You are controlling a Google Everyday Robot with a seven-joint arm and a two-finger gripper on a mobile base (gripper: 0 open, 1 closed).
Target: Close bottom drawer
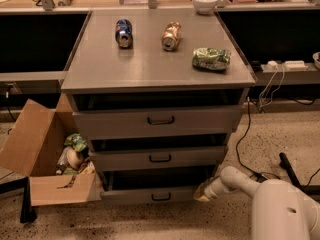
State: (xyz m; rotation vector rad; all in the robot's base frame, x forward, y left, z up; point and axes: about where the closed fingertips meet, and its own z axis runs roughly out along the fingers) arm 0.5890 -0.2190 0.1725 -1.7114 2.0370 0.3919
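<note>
Bottom drawer (150, 196) stands pulled out under the front edge of the bench (150, 66), long axis left-right. Gripper (202, 194) sits low by the front-right corner, at the drawer front's right end; its opening cannot be told.

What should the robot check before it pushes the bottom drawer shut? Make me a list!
1. The bottom drawer sticks out, ready for a push: ok, a dark gap shows above its front.
2. The hand is at the correct drawer: ok, it is low by the bottom drawer's right end, below the middle drawer.
3. The hand touches the drawer front: cannot tell.
4. The cardboard box is out of the way: cannot tell, its corner overlaps the drawer's left end.
5. Nothing pokes out of the drawer: cannot tell, the inside is dark.
</note>
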